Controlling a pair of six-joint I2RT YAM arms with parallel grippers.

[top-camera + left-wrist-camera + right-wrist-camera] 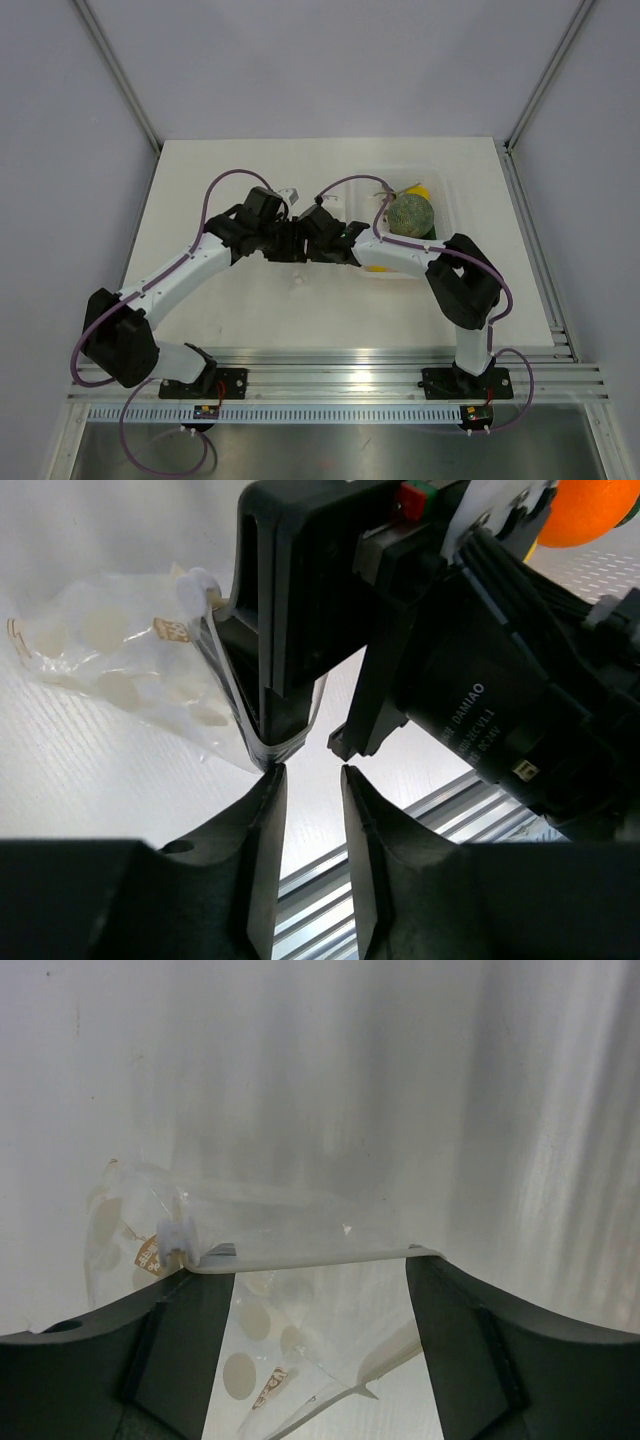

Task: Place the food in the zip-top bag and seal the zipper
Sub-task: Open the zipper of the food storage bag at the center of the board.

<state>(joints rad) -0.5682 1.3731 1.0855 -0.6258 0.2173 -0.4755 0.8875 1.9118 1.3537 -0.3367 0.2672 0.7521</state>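
The left pincer [310, 772] is standing slightly open, its two fingers parted by a narrow gap with nothing between them; the tip of one finger is just touching the lower edge of the zip-top bag [110, 650]. Facing it, close enough to nearly touch, the right pincer [318, 1260] is standing wide open. The bag's clear film is wrapping around one of its black fingers, and in the right wrist view the zipper [310, 1256] is stretching as one pale strip from one fingertip across to the other. Whether those fingers are sitting inside the bag's mouth or only under its edge, I cannot tell. One small white slider [177, 1235] is sitting on the strip at its left end, beside the finger there.

There is one bag. It is hanging crinkled off the right pincer, with pale round spots showing through the plastic, and nothing yellow is showing in it.

From above, the two arms are meeting near the middle of the white counter [250, 310], the two pincers nose to nose. To the right of them one clear tray [441, 190] is resting on the counter, partly under the right arm. The food [419, 190] — one small yellow fruit — is lying in the tray's far end, touching one grey-green melon [410, 214]. One orange [590, 510] is showing at the top corner of the left wrist view, behind the right arm.
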